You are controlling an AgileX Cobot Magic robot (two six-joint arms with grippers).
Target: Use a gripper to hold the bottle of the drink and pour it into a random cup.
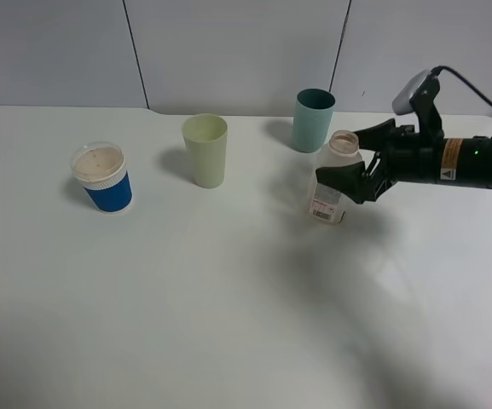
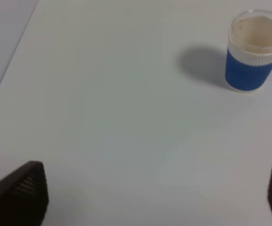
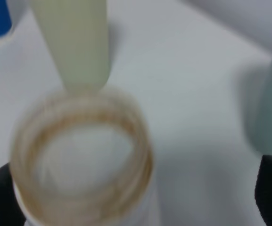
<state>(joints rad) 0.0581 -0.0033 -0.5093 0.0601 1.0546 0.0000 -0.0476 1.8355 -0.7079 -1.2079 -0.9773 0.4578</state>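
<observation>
- The right gripper [image 1: 354, 167] reached in from the right side, its black fingers set either side of the bottle [image 1: 334, 177], which stood upright on the white table [image 1: 228, 290].
- Jaws looked closed against the bottle's sides, though the close wrist view was too blurred to be sure of contact.
- The bottle sat just in front of the teal cup [image 1: 313, 120]; the pale green cup [image 1: 205, 150] and blue cup [image 1: 102, 177] stood further left.
- The left gripper [image 2: 154, 193] hung wide open, holding nothing.

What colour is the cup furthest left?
The cup is blue with a white rim band, clearest in the left wrist view.
</observation>
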